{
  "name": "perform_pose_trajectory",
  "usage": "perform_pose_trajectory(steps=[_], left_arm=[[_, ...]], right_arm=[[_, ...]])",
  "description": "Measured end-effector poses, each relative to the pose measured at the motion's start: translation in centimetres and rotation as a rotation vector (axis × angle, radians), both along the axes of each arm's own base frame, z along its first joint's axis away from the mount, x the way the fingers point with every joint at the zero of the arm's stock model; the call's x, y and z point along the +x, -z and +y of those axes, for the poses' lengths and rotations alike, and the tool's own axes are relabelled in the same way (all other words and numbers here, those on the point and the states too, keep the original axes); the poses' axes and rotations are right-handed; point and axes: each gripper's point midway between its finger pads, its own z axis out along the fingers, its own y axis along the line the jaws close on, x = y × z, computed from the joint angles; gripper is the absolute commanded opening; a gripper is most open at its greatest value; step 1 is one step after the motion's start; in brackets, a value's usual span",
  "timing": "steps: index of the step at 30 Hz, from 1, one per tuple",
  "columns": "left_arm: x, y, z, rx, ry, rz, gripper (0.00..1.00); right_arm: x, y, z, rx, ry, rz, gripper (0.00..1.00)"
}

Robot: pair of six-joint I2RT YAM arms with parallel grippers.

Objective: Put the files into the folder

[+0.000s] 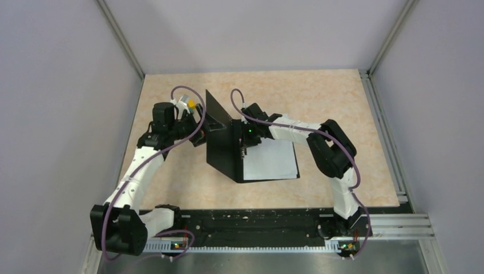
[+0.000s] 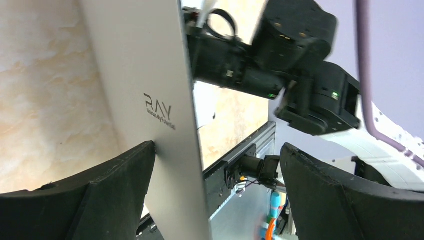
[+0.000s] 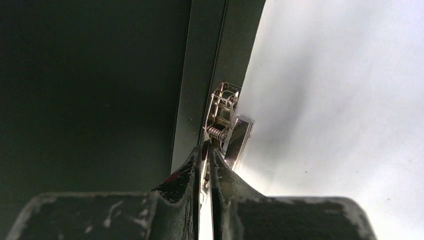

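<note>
Top external view: the folder lies open near the middle of the table, its black inside showing. Its left cover stands raised off the table, while the right half lies flat. The paper sheets rest on that flat half, just beside the spine. The left gripper sits at the raised cover's outer side. The right gripper points down at the spine, at the sheets' left edge.

Left wrist view: the left gripper has its jaws spread wide. One of its fingers touches the grey outer face of the cover, which bears small dark print. The other finger stands well apart from it, and nothing is clamped. The right arm shows past the cover's edge.

Right wrist view: the right gripper is closed to a thin slit. Its tips sit right at the metal clip on the spine, and whether they pinch part of it cannot be told. The folder's black inside fills the left. The white sheets fill the right, their edge at the clip
</note>
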Motion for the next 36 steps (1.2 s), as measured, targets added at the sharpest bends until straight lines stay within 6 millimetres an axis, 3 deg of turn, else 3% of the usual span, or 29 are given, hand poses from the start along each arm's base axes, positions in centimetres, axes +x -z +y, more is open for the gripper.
perform_pose_trajectory(steps=[3, 8, 12, 17, 21, 26, 30, 36], left_arm=[[-0.1, -1.5, -0.7, 0.0, 0.024, -0.045, 0.99], [-0.6, -2.7, -1.8, 0.032, 0.056, -0.096, 0.99], [-0.9, -2.7, -2.3, 0.065, 0.076, -0.113, 0.99], [-0.9, -3.2, -3.2, 0.087, 0.109, -0.136, 0.99], [-0.9, -3.9, -4.9, 0.08, 0.162, -0.175, 0.99], [-0.8, -4.8, -8.1, 0.06, 0.256, -0.228, 0.99], [0.2, -4.5, -10.9, 0.037, 0.317, -0.253, 0.99], [1.8, -1.1, -15.1, -0.009, 0.41, -0.219, 0.99]], right_arm=[[0.5, -0.3, 2.3, 0.051, -0.014, -0.005, 0.01], [0.6, -1.4, 3.7, 0.089, -0.029, -0.008, 0.3], [0.9, -2.1, 4.0, 0.104, -0.033, -0.019, 0.45], [0.9, -4.1, 2.8, 0.11, -0.013, -0.038, 0.58], [1.3, -8.6, -0.8, 0.135, 0.053, -0.108, 0.65], [2.4, -16.8, -7.3, 0.169, 0.203, -0.292, 0.71], [1.4, -22.7, -11.8, 0.174, 0.305, -0.457, 0.76], [-0.8, -27.1, -17.0, 0.123, 0.404, -0.605, 0.78]])
